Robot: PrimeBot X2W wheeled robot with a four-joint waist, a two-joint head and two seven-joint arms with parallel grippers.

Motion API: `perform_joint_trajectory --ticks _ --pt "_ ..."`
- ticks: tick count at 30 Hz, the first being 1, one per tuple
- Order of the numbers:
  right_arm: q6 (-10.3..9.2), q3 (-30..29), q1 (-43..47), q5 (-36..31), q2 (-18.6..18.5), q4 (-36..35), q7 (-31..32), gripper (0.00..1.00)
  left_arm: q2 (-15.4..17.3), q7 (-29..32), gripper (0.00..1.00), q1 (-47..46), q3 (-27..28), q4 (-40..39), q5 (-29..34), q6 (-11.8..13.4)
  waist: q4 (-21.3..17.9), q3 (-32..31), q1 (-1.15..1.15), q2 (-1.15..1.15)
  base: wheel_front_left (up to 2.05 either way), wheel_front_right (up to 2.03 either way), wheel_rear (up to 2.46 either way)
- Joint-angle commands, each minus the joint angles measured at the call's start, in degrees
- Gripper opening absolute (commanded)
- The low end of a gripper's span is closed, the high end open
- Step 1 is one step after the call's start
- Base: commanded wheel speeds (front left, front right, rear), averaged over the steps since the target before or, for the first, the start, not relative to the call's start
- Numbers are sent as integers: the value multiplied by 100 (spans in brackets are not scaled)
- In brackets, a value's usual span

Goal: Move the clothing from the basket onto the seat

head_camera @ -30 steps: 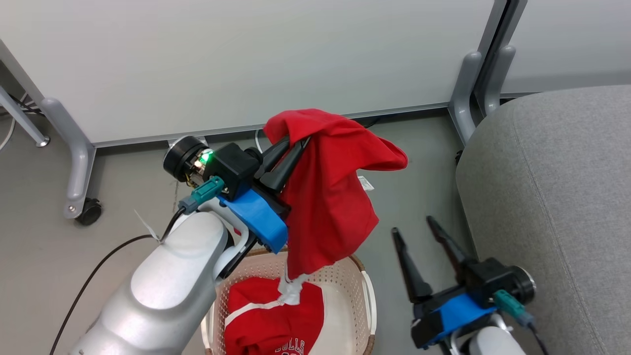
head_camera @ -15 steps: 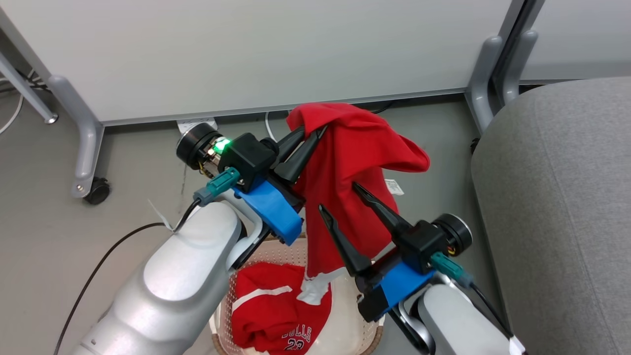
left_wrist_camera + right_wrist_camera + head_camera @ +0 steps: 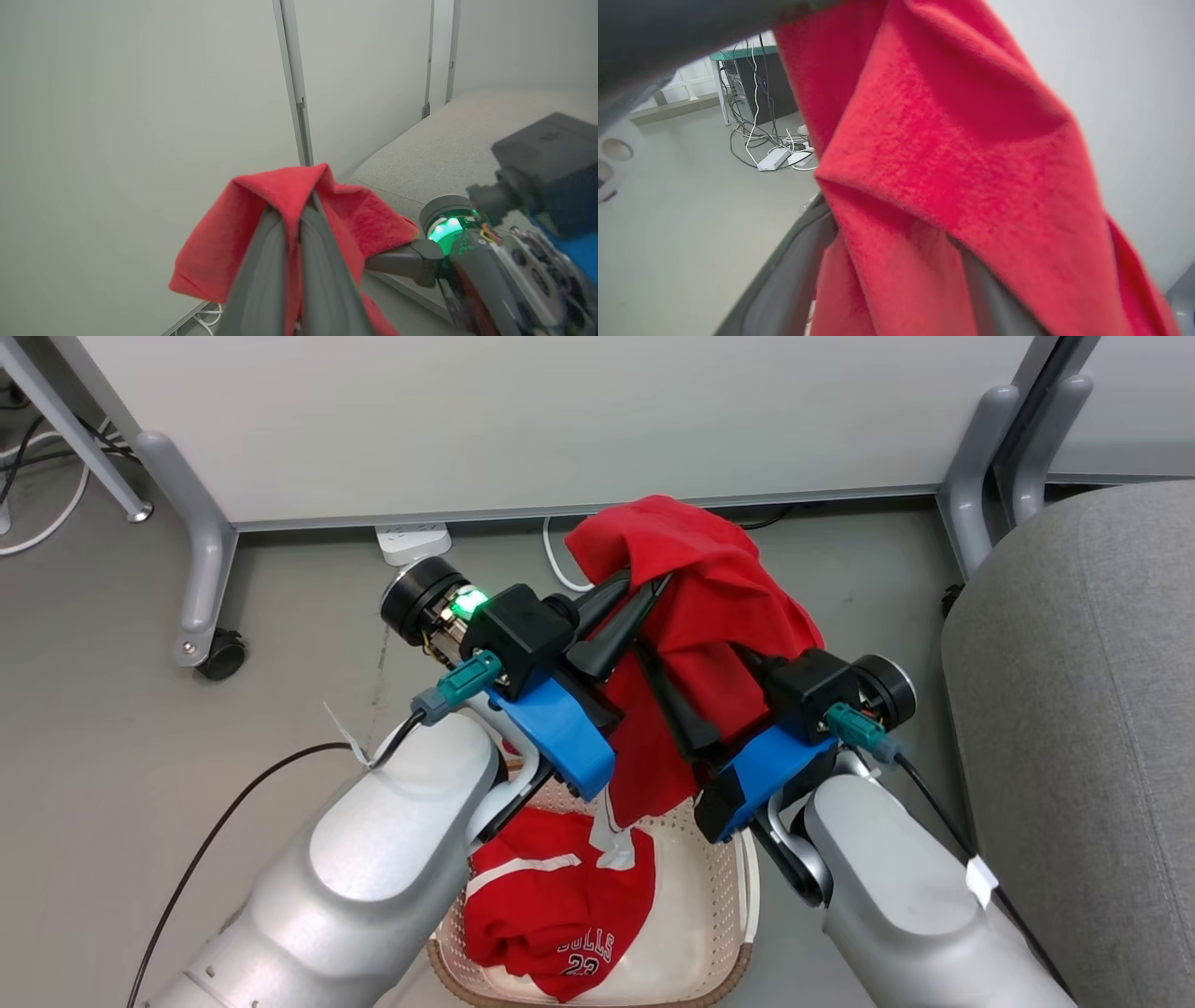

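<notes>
Change over last second: right gripper [image 3: 691,653], then at 4 o'clock beside the seat [image 3: 1074,709], now reaches into the hanging red garment [image 3: 709,588], fingers spread wide either side of cloth, unclenched. Garment's top clamped in left gripper [image 3: 639,593], above basket [image 3: 714,887]. BULLS garment [image 3: 551,905] lies in basket, 6 o'clock.

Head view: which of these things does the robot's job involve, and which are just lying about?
Part of the job: hanging red garment, pinched by the left gripper; right gripper open around it; red BULLS garment; basket; grey seat.
Just lying about: power strip; white cable; caster wheel.
</notes>
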Motion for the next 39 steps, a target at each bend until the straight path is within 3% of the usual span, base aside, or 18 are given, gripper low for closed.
perform_joint_trajectory --ticks 1,3,4,5,37,38,39 --pt "-4 18 -185 71 -4 102 -4 100 -26 -30 0 -88 -4 -35 -1 3 28 26 -1 0 0 0 0" --pt "-4 50 -262 129 -4 215 -4 100 -43 -30 0 -115 -14 -45 -14 3 47 46 -1 0 0 0 0" --pt "-4 67 -296 163 -5 284 -4 41 -48 -30 0 -124 -16 -46 -20 3 54 55 -1 0 0 0 0" --pt "-4 88 -353 188 -4 340 -4 0 -56 -30 0 -130 -20 -46 -23 3 59 64 -1 0 0 0 0" --pt "-4 222 -367 356 -4 353 -5 0 -26 -29 0 41 32 49 -38 3 -19 -58 -1 0 0 0 0" --pt "-4 208 -359 361 -4 343 -4 0 -27 -29 42 33 56 53 -35 3 -21 -56 -1 0 0 0 0" --pt "-4 198 -356 354 -4 331 -5 0 -28 -29 100 25 74 61 -10 3 -23 -52 -1 0 0 0 0"
